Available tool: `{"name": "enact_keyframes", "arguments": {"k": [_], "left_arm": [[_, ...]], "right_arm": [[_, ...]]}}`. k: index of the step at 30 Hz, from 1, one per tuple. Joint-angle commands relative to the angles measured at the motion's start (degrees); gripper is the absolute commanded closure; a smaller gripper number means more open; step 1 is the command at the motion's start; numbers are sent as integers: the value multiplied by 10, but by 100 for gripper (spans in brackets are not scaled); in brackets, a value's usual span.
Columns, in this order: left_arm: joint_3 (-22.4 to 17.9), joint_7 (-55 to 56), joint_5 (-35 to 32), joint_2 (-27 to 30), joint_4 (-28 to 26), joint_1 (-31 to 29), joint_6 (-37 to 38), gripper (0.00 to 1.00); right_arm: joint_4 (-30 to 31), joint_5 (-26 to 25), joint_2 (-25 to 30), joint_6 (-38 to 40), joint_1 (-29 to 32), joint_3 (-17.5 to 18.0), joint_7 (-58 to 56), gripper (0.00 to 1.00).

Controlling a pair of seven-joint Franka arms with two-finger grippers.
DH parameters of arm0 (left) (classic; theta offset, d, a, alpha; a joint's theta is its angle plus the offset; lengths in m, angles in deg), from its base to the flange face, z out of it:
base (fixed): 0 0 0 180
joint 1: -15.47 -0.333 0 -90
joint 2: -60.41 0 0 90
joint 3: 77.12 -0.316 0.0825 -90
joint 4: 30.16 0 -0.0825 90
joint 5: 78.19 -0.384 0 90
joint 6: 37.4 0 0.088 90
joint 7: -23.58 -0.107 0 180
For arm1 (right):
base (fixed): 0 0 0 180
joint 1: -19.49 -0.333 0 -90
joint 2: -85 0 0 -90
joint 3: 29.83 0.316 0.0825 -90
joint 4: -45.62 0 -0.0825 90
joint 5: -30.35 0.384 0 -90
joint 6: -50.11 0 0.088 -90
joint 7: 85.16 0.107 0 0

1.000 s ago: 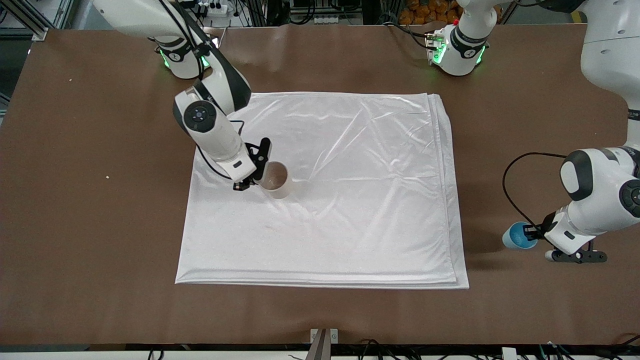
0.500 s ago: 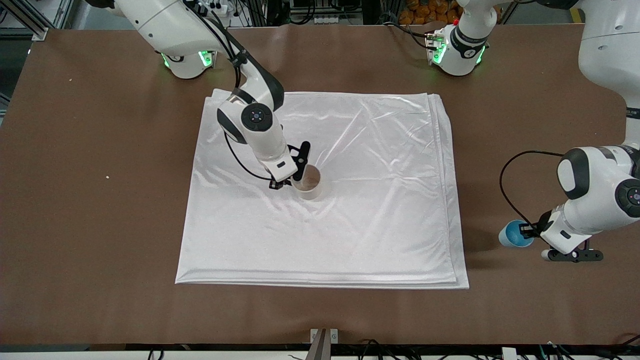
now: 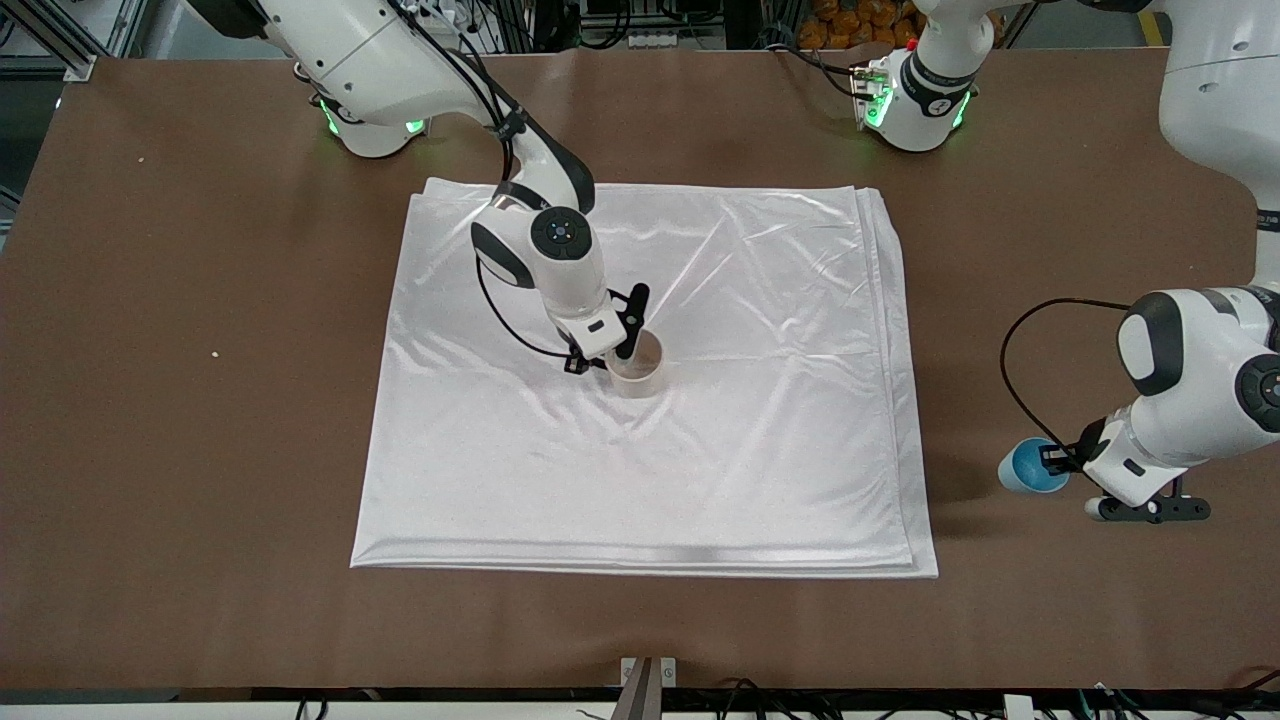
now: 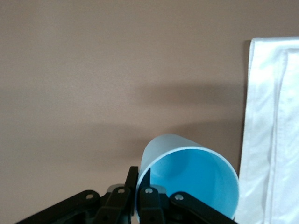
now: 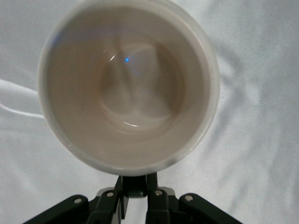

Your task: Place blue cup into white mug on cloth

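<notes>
Blue cup (image 3: 1030, 468), empty, pinched by left end effector (image 3: 1062, 462); right end effector (image 3: 610, 362) pinches empty white mug (image 3: 637, 366) on cloth (image 3: 760, 420).

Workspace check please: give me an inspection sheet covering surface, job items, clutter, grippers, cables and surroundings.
Surface: brown table, a few pale specks toward the right arm's end.
Cloth: white cloth lies flat in folded layers, lightly wrinkled.
White mug: white mug upright on the cloth, empty inside.
Blue cup: blue cup off the cloth, at the left arm's end, empty.
Clutter: nothing seen apart from the specks.
Right gripper: right gripper shut on the white mug's handle.
Left gripper: left gripper shut on the blue cup's rim.
Cables: black cable loops by the left wrist.
Surroundings: both arm bases show green lights.
</notes>
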Motion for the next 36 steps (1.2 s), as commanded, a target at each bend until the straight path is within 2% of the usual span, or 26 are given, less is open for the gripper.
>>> {"name": "enact_keyframes", "arguments": {"k": [1,3,7,9,16,20,26,36], "left_arm": [[11,34,-2,14,-5,1,13,100],[16,44,-2,15,-5,1,18,100],[19,57,-2,18,-4,1,22,100],[23,61,-2,25,-4,1,23,100],[38,92,-2,37,-4,5,46,100],[53,124,-3,39,-4,5,58,100],[76,164,-5,50,-4,6,76,100],[111,255,-11,51,-4,27,89,100]], "right_arm": [[-19,-17,-10,9,-23,-16,24,85],[-19,-17,-10,9,-23,-17,24,80],[-26,-16,-9,9,-17,-17,24,59],[-31,-16,-6,10,-16,-17,22,44],[-50,-8,18,66,-8,-16,26,19],[-48,1,56,99,14,-15,33,16],[-48,31,127,157,37,-13,33,4],[-47,55,250,265,90,-15,33,3]]}}
